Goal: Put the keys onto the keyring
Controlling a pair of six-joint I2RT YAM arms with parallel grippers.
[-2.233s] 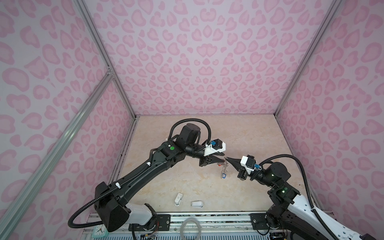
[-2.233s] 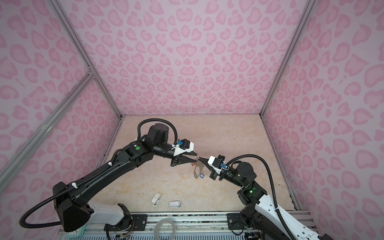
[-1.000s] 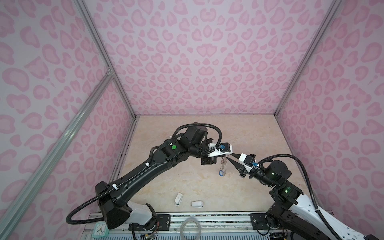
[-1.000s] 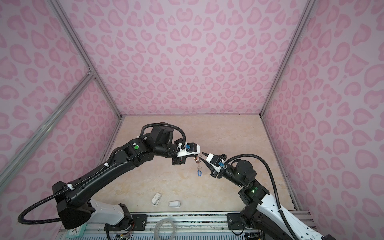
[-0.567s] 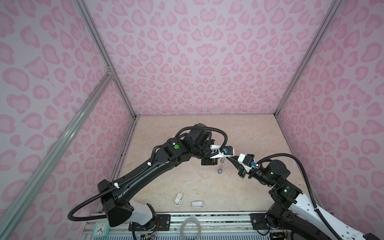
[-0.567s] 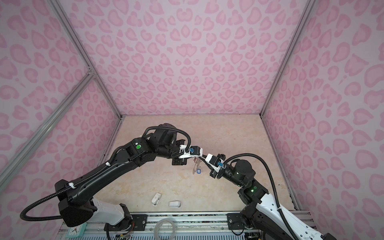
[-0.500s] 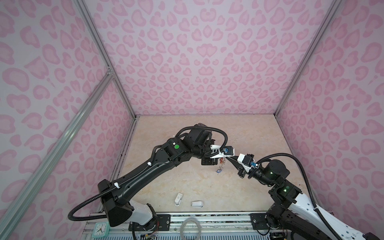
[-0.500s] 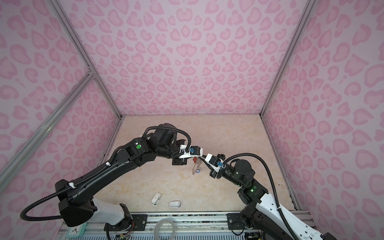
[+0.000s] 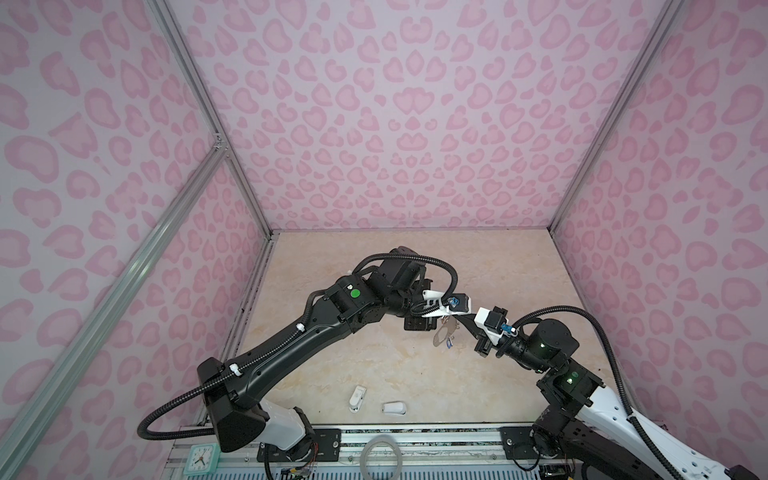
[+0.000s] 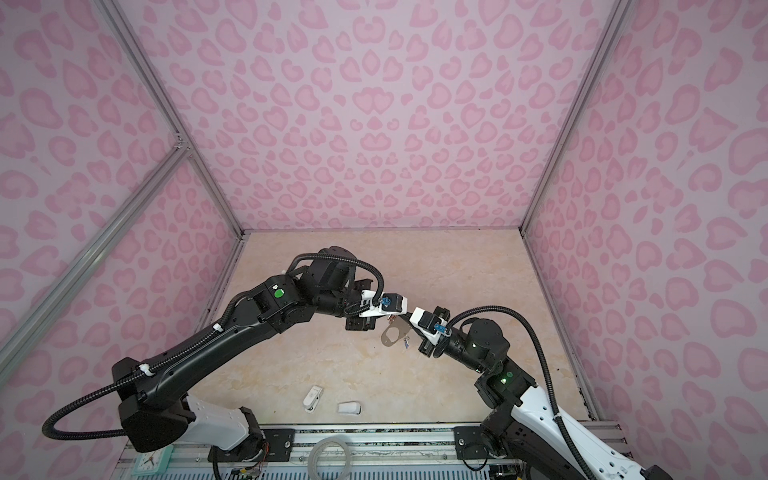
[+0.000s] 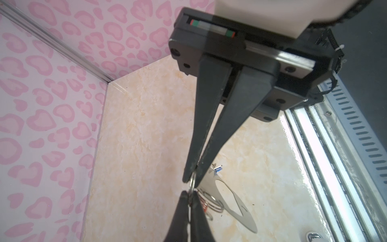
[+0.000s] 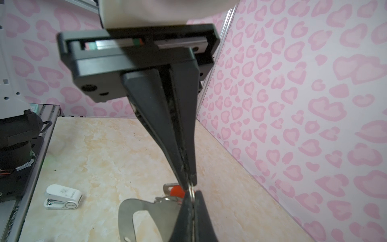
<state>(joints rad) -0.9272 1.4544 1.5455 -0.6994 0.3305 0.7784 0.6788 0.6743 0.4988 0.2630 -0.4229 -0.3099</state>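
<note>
Left end effector (image 11: 193,179) and right end effector (image 12: 189,184) both pinch the keyring (image 12: 125,218) — its plate hangs below.

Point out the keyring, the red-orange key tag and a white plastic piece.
keyring (image 12: 125,211): right wrist view, on the solid grey plate beside the oval cut-out.
red-orange key tag (image 12: 176,191): right wrist view, on the tag's rounded end.
white plastic piece (image 12: 62,196): right wrist view, on its top face.

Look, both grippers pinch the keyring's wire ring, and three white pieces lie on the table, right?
Not three: both top views show two white pieces on the table. The left gripper and right gripper do pinch the keyring's wire ring.
</note>
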